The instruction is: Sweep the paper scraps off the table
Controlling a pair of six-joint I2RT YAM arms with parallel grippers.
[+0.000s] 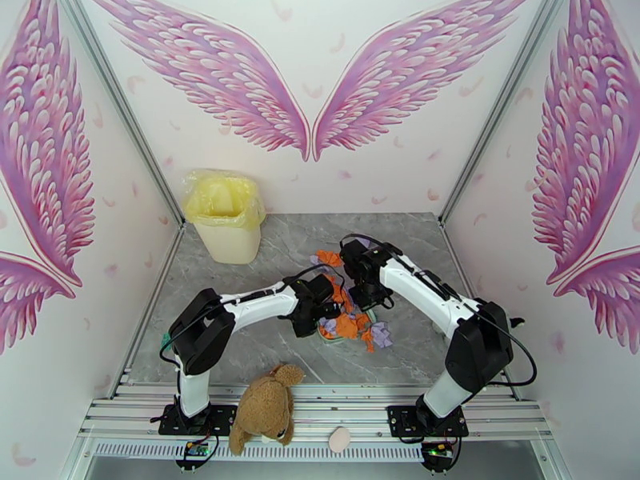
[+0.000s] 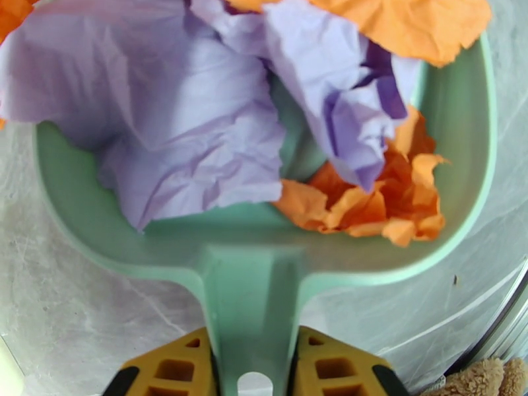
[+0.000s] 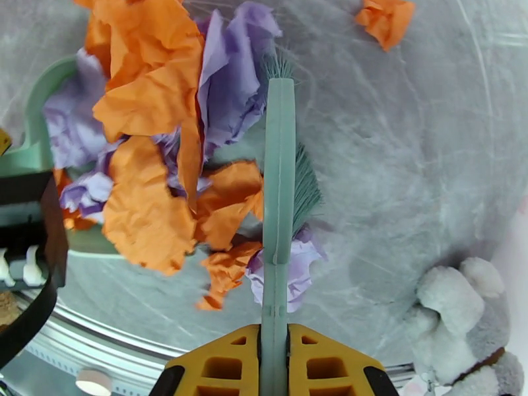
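Two tools work as a pair at mid-bench. The left fingers (image 2: 175, 367) are closed hard on the flat handle of the mint pan (image 2: 264, 285), one on each side. This keeps the pan flat on the bench (image 2: 79, 311) with its mouth turned away from the wrist. The right fingers (image 3: 221, 367) are clamped on the thin handle of the brush (image 3: 279, 160). The brush stands edge-on just beside the pan's mouth, and its bristles show along the side turned from the pan. Paper is heaped against the brush's other face. Judged from these poses, the brush is set to push paper over the lip while the pan is braced against the shove.

Contents: the pan holds a heap of scraps (image 2: 185, 127), with big crumpled lilac wads lying over orange ones at the back wall. The heap spills past the rim. More orange and lilac scraps lie at the mouth, partly on the pan and partly on the bench, and one lilac wad sits against the brush near its handle. One orange scrap (image 3: 386, 18) lies apart on bare bench, beyond the brush.

The bin (image 1: 226, 218), lined in yellow, stands open at the far left corner, well apart from the pan. What it contains cannot be told. A brown toy (image 1: 264, 406) lies at the near edge, between the arm bases.
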